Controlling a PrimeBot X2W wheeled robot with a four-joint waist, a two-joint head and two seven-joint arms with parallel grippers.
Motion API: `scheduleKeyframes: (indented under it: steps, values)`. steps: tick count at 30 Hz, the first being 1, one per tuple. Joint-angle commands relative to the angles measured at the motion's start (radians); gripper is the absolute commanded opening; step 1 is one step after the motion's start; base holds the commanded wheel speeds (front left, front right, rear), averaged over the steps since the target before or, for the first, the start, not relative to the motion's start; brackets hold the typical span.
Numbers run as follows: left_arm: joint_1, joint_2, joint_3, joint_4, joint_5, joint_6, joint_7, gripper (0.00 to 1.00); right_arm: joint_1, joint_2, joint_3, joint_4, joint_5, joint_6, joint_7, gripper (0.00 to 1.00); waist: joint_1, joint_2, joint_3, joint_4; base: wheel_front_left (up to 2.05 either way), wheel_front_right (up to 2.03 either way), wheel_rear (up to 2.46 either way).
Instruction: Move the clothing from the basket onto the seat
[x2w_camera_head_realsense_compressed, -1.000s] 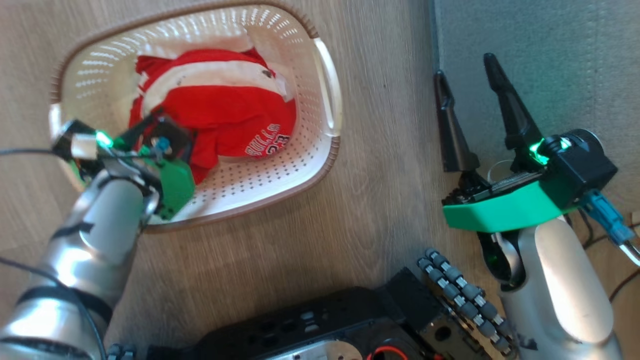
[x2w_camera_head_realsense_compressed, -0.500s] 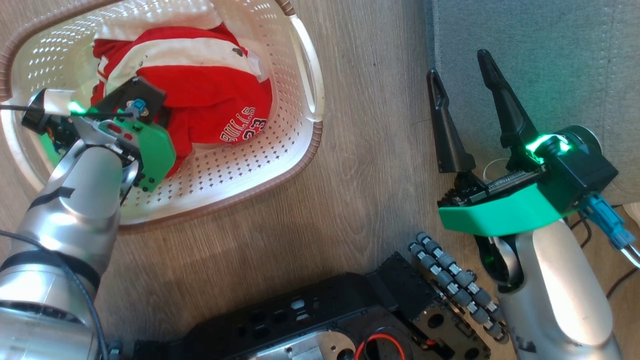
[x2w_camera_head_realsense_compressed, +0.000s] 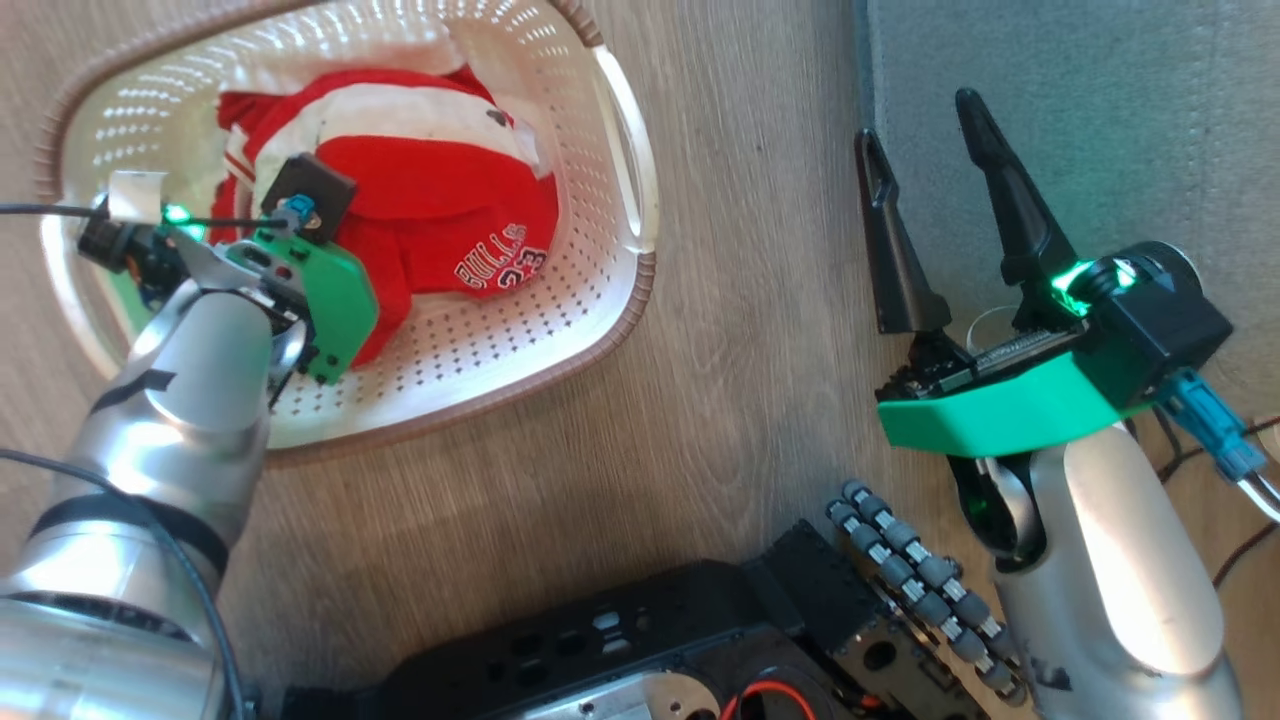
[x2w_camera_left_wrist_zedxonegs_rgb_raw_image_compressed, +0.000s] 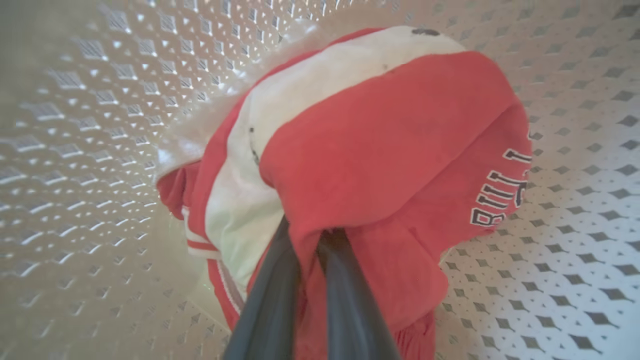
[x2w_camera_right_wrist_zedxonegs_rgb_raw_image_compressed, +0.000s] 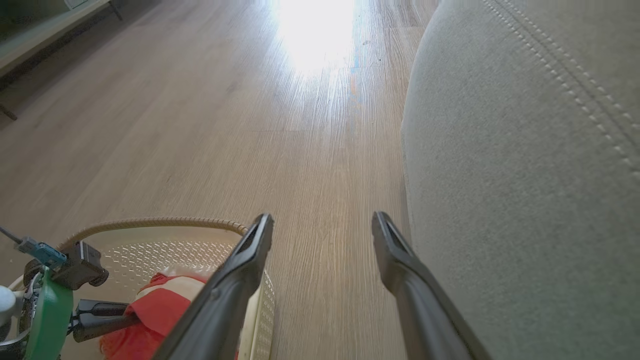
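At the far left we see our left arm (x2w_camera_head_realsense_compressed: 190, 400) reaching down into the basket (x2w_camera_head_realsense_compressed: 610, 330), which stands on the wooden floor (x2w_camera_head_realsense_compressed: 740, 330). The basket is cream plastic with pierced sides, a brown braided rim and a white handle (x2w_camera_head_realsense_compressed: 632, 150) on its right side.

The clothing (x2w_camera_head_realsense_compressed: 440, 200) lies inside the basket as a red heap with a broad white band across its top. White letters reading "BULLS 23" show on the fold nearest the basket's right wall. In the left wrist view, the left gripper (x2w_camera_left_wrist_zedxonegs_rgb_raw_image_compressed: 310, 237) has its two dark fingers drawn almost together, with a fold of the red cloth pinched between them. The cloth bunches over the fingertips and hides them. We cannot tell whether the heap is lifted off the basket's bottom.

Right of the basket runs a strip of bare floor, and at the bottom middle we see the black base (x2w_camera_head_realsense_compressed: 640, 640) of the robot.

Further right, the right gripper (x2w_camera_head_realsense_compressed: 918, 125) has its fingers spread wide apart with nothing between them. It hangs near the left edge of the seat (x2w_camera_head_realsense_compressed: 1100, 120), well apart from the basket. The seat takes up the upper right. It is grey fabric, and a pale stitched seam shows on it in the right wrist view.
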Motion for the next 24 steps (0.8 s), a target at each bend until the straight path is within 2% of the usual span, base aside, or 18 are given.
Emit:
scheduleKeyframes:
  steps: [1, 15, 24]
  values:
    - [0.029, 0.008, 0.015, -0.008, -0.016, 0.007, -0.005, 0.0, 0.027, -0.008, 0.013, -0.017, 0.005, 0.0, -0.009, 1.0, 0.0, 0.0, -0.026, 0.01, 0.0, 0.0, 0.0]
    - [0.218, -0.044, 0.043, -0.194, -0.103, 0.029, -0.005, 0.0, 0.01, -0.008, -0.011, 0.098, -0.011, 0.0, -0.009, 1.0, 0.0, 0.0, -0.326, 0.1, 0.0, 0.0, 0.0]
    - [0.387, -0.037, 0.103, -0.38, -0.149, 0.054, -0.005, 0.0, 0.045, -0.008, -0.022, 0.179, -0.021, 0.0, -0.009, 1.0, 0.0, 0.0, -0.547, 0.167, 0.0, 0.0, 0.0]
